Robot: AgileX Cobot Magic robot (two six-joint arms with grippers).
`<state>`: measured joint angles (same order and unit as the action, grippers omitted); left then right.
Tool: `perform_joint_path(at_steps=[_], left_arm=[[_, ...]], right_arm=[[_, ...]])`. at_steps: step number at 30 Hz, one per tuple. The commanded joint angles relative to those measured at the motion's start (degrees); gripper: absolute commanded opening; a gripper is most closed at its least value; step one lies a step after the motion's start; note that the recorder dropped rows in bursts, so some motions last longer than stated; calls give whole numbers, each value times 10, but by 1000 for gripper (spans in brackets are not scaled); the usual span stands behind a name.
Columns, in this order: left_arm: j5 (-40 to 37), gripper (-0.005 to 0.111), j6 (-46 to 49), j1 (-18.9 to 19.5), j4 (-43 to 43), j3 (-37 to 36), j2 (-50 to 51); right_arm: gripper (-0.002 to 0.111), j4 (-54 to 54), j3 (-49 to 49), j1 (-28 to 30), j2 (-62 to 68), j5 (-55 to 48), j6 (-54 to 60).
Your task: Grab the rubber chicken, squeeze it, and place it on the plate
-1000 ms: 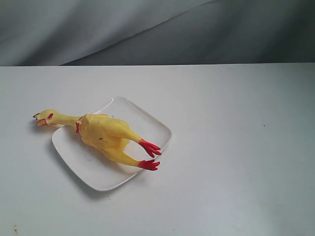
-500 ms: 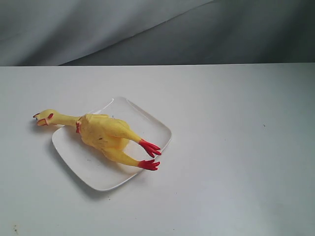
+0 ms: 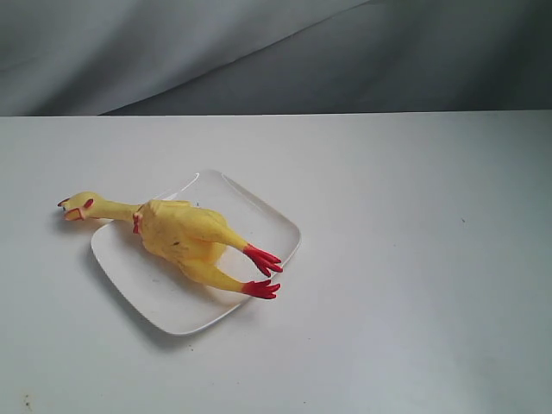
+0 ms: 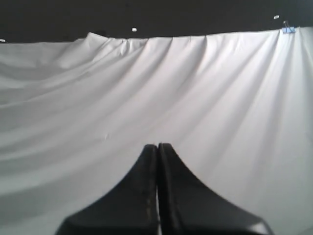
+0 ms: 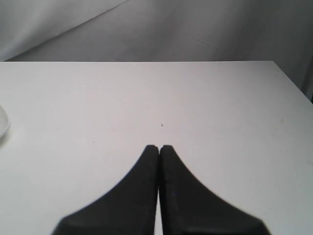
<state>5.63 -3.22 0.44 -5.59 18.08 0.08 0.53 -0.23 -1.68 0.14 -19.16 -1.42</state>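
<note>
Exterior view: got the rubber chicken [image 3: 185, 237] sprawled diagonally on the plate [image 3: 259, 220], body on the dish, head and thin neck poking out past the left rim over the white table [image 3: 414, 259], red feet down by the near right edge. Left wrist view: just the left gripper [image 4: 157, 147], jaws pressed together on nothing, wrinkled pale cloth [image 4: 146, 88] behind. Right wrist view: same deal for the right gripper [image 5: 159, 148], jaws closed and empty above the table, with a sliver of plate rim well apart from the tips.

A white table [image 3: 388, 259] stands before grey cloth [image 3: 259, 52].
</note>
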Motion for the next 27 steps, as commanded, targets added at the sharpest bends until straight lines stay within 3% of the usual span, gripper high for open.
perform_joint_path(at_steps=[1,3,14,17,23,27], left_arm=[[-98,0,5,2,4,-7,-1],[-125,0,3,2,6,-22,-1],[-78,0,-19,2,9,-177,-1],[-98,0,-41,2,9,-181,-1],[-221,0,-40,2,9,-181,-1],[-218,0,-40,2,9,-181,-1]], right_arm=[[0,2,2,5,-1,2,-2],[0,2,2,5,-1,2,-2],[0,2,2,5,-1,2,-2],[0,2,2,5,-1,2,-2],[0,-1,2,5,-1,2,-2],[0,-1,2,5,-1,2,-2]])
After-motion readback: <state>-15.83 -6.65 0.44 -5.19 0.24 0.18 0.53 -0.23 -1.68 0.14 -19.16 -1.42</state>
